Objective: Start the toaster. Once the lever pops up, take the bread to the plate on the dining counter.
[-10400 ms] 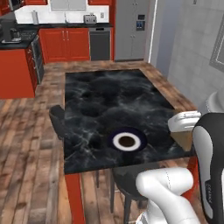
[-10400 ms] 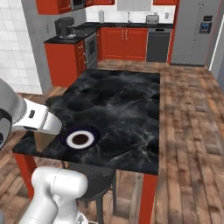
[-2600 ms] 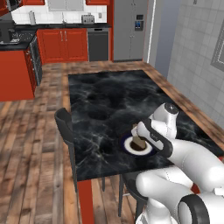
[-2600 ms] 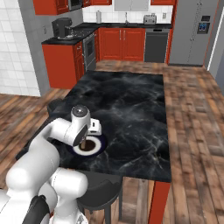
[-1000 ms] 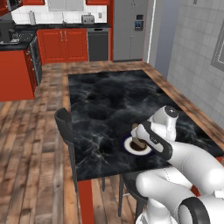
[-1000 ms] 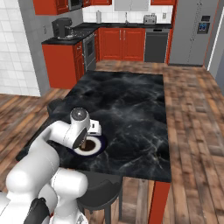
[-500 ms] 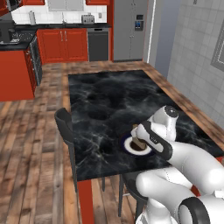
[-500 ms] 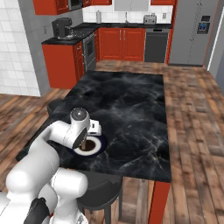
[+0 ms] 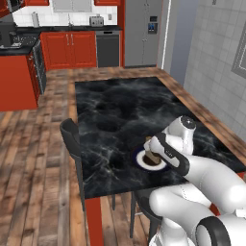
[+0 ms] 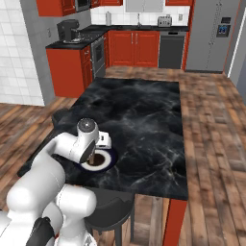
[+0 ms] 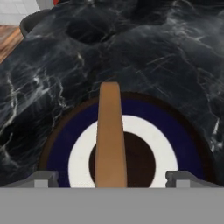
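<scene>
End effector (image 11: 109,178) hangs low over the plate (image 11: 183,144), jaws spread wide; in the hand view the two finger tips stand well apart at either side, with the bread (image 11: 110,135) between them and clear gaps on both sides. No grip on the slice.

Bread: brown slice seen edge-on in the hand view, apparently upright on its lower edge over the dark brown centre of the plate, white ring around it. Whether the bottom edge already bears on the plate I cannot tell. In the left base view the bread (image 9: 153,154) shows as a brown block just ahead of the white wrist, over the plate (image 9: 141,161). Right base view: plate (image 10: 109,158) near the robot-side edge of the bench (image 10: 144,115), end effector (image 10: 96,154) directly above it.

Judged stage: release onto the plate, last step of the task. Toaster (image 10: 164,21) sits far back on the kitchen worktop, no longer relevant.

Risks from here:
- Slice on edge is unstable. It may topple flat; if it falls towards the blue rim, part may overhang onto the bench.
- A sideways retreat could clip the slice with a finger tip and drag it off. A straight lift along the approach axis looks safer.
- Plate is close to the bench edge; a knock from the wrist could shift it.
</scene>
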